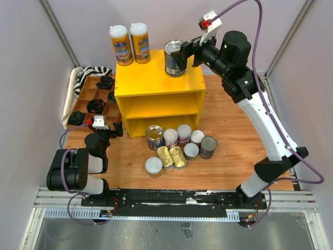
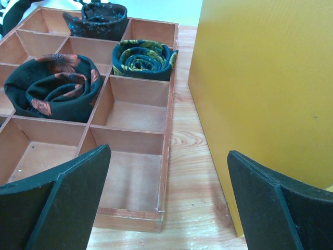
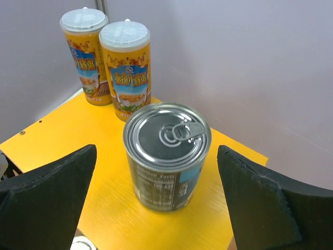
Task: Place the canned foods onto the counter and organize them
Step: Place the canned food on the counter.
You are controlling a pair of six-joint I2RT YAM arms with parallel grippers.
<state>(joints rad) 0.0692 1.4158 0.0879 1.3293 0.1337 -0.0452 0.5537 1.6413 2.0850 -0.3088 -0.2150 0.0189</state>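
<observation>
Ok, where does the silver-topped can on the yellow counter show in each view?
Top: can at the back right of the counter top.
Left wrist: not in it.
Right wrist: can in the centre.
Landmark: the counter, in all three; the tall tins, left of the can, in top and right wrist.

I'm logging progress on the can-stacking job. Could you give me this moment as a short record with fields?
Counter top: two tall cans back left; silver-topped can right
Table, in front of counter: nine loose cans, including two flat gold tins
Right gripper: open, jaws either side of silver-topped can, not touching
Left gripper: open, low between wooden tray and counter, holding nothing
</observation>
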